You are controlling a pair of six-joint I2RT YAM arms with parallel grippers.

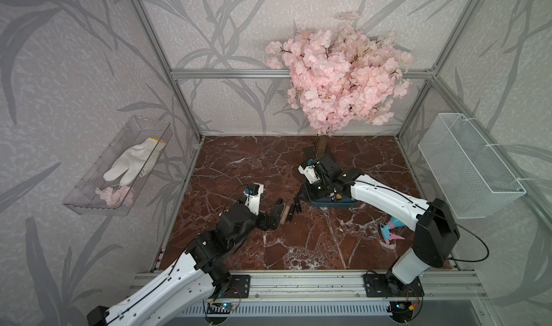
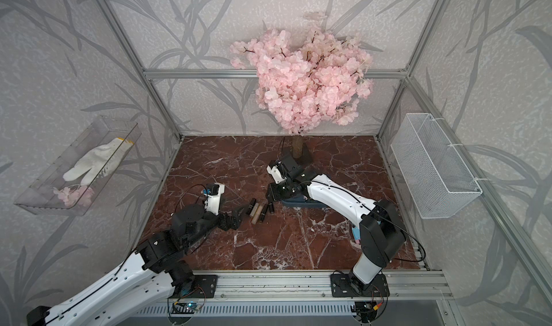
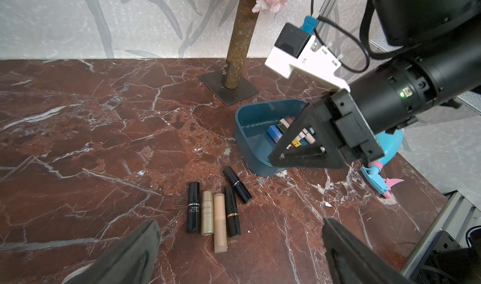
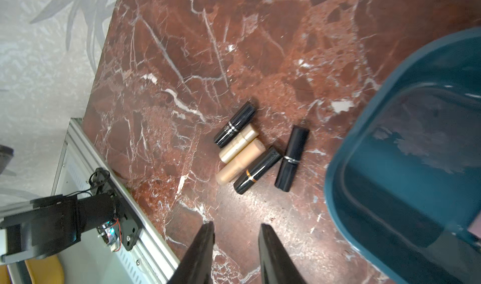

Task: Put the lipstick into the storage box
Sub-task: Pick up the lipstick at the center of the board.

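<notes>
With your left gripper spread wide, hover above the table left of the lipsticks; right gripper hangs slightly parted, empty

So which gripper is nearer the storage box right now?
Right. The right gripper is beside the rim of the storage box; the left gripper is apart from it, by the lipsticks.

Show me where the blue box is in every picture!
Top view: box mid-table, under the right arm.
Top view: box same spot, mostly hidden.
Left wrist: box beyond the lipsticks, inside showing.
Right wrist: box close up, cut off by the frame.
Shared landmark: the lipsticks beside it.
</notes>
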